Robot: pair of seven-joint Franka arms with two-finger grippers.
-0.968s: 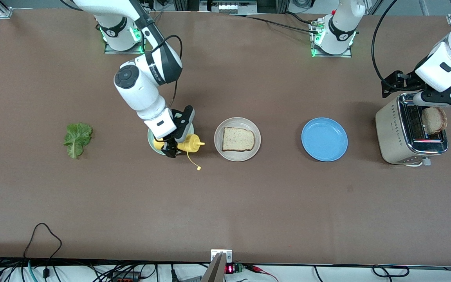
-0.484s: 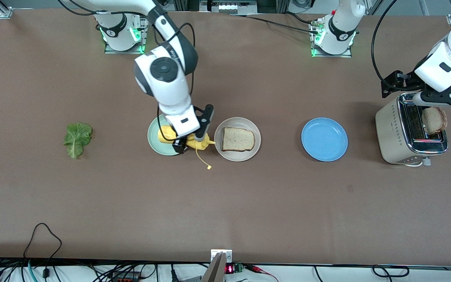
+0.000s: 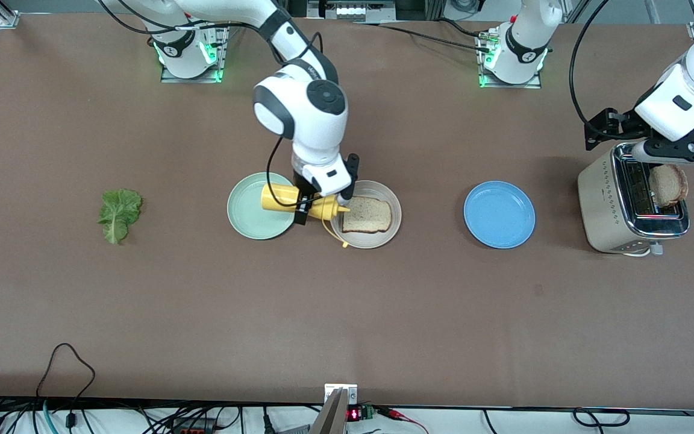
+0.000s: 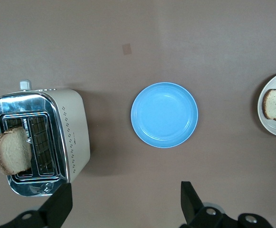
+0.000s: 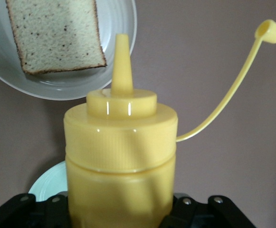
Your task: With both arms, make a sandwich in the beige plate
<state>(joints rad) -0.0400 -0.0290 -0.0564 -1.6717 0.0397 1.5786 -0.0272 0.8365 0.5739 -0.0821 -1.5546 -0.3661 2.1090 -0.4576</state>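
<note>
Right gripper [image 3: 318,208] fingers pinching yellow bottle [image 3: 299,202], lying level, nozzle toward bread slice [image 3: 367,214] on beige plate [image 3: 377,240], left gripper [image 4: 123,209] fingers spread over toaster [image 3: 618,202]

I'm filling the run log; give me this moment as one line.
right gripper: shut on mustard bottle, nozzle at beige plate rim | bread slice on plate | left gripper: open over toaster | lettuce untouched

I see the right gripper [image 3: 321,204] with its yellow bottle [image 3: 299,204] blocking the beige plate [image 3: 379,239] from the mint plate [image 3: 249,212] end. The blue plate [image 3: 499,214] lies unblocked. The toaster [image 3: 609,205] stands under my left gripper [image 4: 123,204], bread slice [image 3: 668,185] sticking up.
</note>
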